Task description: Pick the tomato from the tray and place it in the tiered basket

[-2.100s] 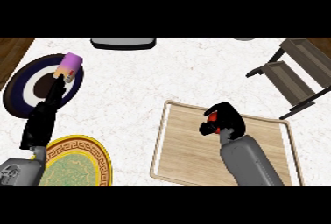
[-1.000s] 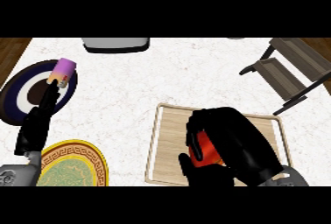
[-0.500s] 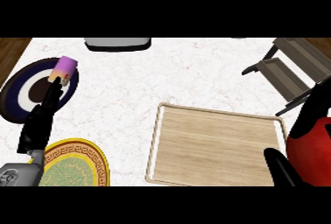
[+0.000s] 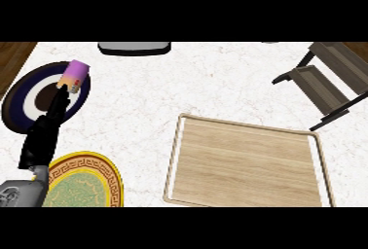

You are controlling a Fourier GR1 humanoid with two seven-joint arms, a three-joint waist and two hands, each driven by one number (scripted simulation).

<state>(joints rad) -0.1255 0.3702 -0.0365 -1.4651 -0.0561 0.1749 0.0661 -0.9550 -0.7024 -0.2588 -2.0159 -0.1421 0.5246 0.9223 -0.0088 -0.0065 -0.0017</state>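
Observation:
The wooden tray [image 4: 248,163] lies at the lower right with nothing on it. No tomato shows in the head view. The dark tiered basket [image 4: 327,80] stands at the upper right edge. My left hand [image 4: 43,133] lies at the left, fingers stretched straight up toward a pink cup [image 4: 74,75]. My right hand does not show at all.
A dark blue and white plate [image 4: 22,97] sits at the far left under the pink cup. A yellow-rimmed green plate [image 4: 82,182] lies at the lower left beside my left forearm. A grey object [image 4: 134,47] sits at the counter's far edge.
The right hand, shut on the red tomato, rose off the tray, swung to the right edge and has left the view. The left hand has stayed where it was.

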